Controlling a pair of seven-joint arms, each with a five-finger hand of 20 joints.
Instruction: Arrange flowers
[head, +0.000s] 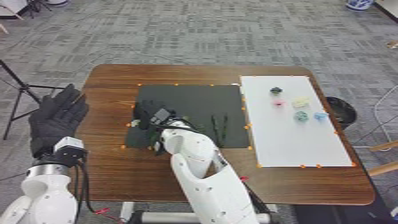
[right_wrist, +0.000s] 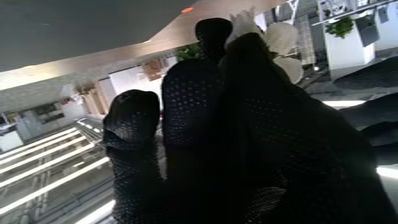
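Observation:
In the head view the right hand (head: 153, 111) is over the left part of the black mat (head: 182, 92), with a small pale flower (head: 135, 122) beside it at the mat's left edge. In the right wrist view white petals (right_wrist: 282, 37) and a bit of green show at the tips of the right hand (right_wrist: 191, 107), which pinches the flower. Part of the flower is hidden behind the glove. Dark green stems (head: 218, 129) lie on the mat's right part. The left hand (head: 59, 114) is held beyond the table's left edge, fingers straight.
A white board (head: 306, 145) on the right carries a dark flower (head: 276, 90), a pink one (head: 279, 102), a yellow one (head: 300, 102), a green one (head: 301, 116) and a blue one (head: 321, 116). A black bin (head: 342, 111) stands beyond the table's right edge.

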